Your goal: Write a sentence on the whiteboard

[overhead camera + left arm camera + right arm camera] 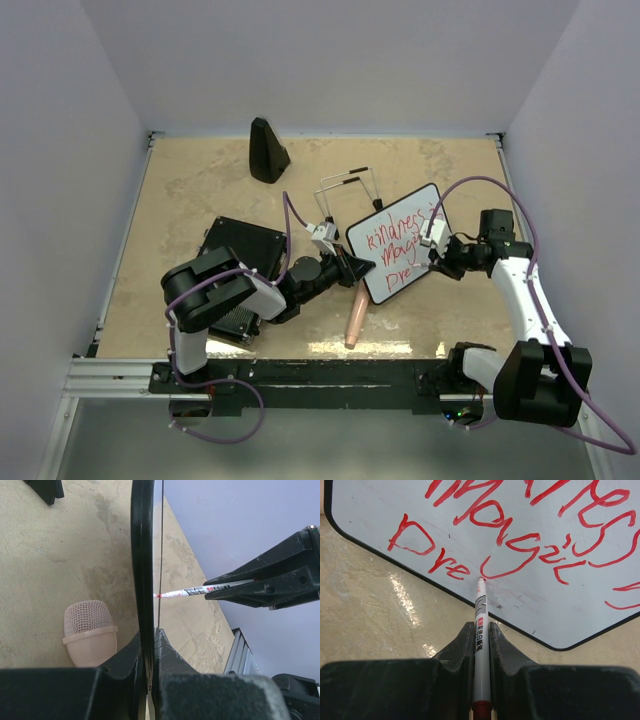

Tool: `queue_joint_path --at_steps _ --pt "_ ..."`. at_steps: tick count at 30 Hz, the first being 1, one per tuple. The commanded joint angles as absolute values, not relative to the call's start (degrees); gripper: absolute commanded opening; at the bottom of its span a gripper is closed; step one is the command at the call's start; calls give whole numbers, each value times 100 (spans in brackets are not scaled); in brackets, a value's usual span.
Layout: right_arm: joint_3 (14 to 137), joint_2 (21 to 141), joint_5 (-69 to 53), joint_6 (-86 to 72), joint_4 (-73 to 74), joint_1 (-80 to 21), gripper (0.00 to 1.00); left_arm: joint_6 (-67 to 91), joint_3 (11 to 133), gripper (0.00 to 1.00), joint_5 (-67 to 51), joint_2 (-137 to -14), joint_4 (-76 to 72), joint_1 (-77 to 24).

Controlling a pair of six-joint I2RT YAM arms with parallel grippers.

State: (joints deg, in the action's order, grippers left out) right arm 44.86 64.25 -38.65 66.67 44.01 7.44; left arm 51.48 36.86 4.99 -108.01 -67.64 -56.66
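The whiteboard [400,240] stands tilted at mid-table with red writing on it. In the right wrist view the whiteboard [535,535] fills the top. My left gripper [362,266] is shut on its left edge; in the left wrist view the whiteboard [142,555] shows edge-on between the closed left gripper [150,640]. My right gripper [436,260] is shut on a white marker [480,615], and the red tip touches the board beside the lowest line of letters. From the left wrist the marker [187,591] sticks out of the right gripper [207,594] toward the board.
A pink mesh-topped microphone [355,322] lies near the front edge, below the board, and shows as the microphone [89,630] beside the left fingers. A black ribbed case [245,255] sits under the left arm. A black wedge [267,150] stands at the back. The board's wire legs [350,185] reach back.
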Motion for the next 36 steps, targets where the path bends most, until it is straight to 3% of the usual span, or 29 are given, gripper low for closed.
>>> queue_joint_path --at_steps 1,12,21,36 --pt "4518 6451 -4113 6793 4473 659 0 5098 3867 0 422 -10793 -7286 -5695" --pt "4456 6513 -3771 7084 4773 650 0 5089 3876 0 422 -10793 -7277 -5695" --pt "4482 6390 -3428 6425 4219 642 0 5089 3850 0 431 -10784 -7286 -5704" --pt "4667 6337 -3726 6135 3911 642 0 5098 3858 0 422 -10811 -7304 -5695"
